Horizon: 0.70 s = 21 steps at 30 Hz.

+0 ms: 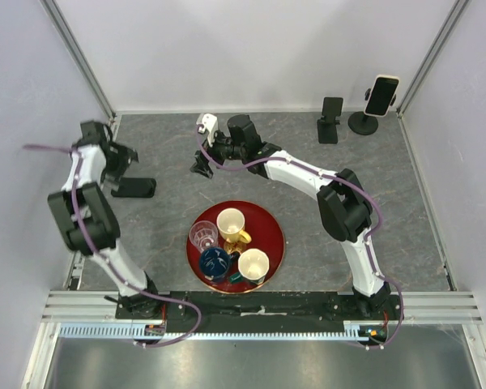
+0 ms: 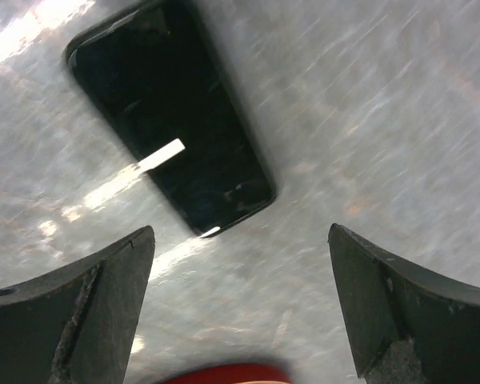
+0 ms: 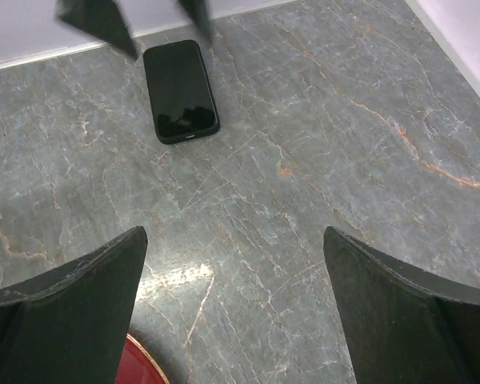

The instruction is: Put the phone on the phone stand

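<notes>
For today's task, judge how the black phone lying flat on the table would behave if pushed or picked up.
The black phone looks rigid, so it should probably not bend when lifted. Its glossy face mirrors light, so a grip may slip. Lying flush on the smooth table, it would likely slide when pushed, with little edge to catch.

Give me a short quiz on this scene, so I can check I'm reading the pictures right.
1. True or false: the phone already sits on the phone stand in the far right corner.
2. What lies flat just ahead of the left pincer?
A. a black flat rectangle
B. a spoon
C. a banana
3. Fill in: the left pincer and the right pincer both stand ____, with nothing between their fingers.

Key: 1 false; 2 A; 3 open.
</notes>
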Motion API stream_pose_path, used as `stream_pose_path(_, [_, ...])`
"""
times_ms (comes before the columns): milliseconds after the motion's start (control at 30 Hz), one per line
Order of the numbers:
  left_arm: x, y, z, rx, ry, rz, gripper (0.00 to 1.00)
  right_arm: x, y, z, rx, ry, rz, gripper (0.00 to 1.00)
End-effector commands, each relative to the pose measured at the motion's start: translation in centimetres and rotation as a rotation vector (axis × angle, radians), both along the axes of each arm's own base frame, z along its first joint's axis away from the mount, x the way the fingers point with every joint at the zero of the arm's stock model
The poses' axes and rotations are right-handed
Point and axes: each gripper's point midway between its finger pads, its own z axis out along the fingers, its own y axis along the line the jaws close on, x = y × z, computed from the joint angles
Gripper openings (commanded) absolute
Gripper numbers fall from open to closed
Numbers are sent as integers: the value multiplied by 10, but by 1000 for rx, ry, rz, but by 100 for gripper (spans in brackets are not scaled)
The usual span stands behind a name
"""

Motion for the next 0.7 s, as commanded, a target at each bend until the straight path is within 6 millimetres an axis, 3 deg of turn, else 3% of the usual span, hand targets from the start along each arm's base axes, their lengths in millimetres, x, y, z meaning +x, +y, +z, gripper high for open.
stream_pose_path(0, [13,12,19,-85,173,222,97,4,-7,36,20,-103,-20,98])
stream_pose_path(67, [23,16,29,-107,160,296,99,4,-8,36,17,-106,-22,98])
stream_pose_path(200, [18,12,6,-221,290,417,100,3,-10,37,10,-118,-23,98])
stream_pose_path(400, [24,5,-18,-290,373,453,100,6,-15,37,0,-132,-39,98])
stream_pose_path(533, [26,10,-36,-279,415,481,100,8,-17,37,-2,-134,-46,98])
stream_pose_path(667, [21,18,-39,-227,464,499,100,10,-19,38,-3,-140,-49,98])
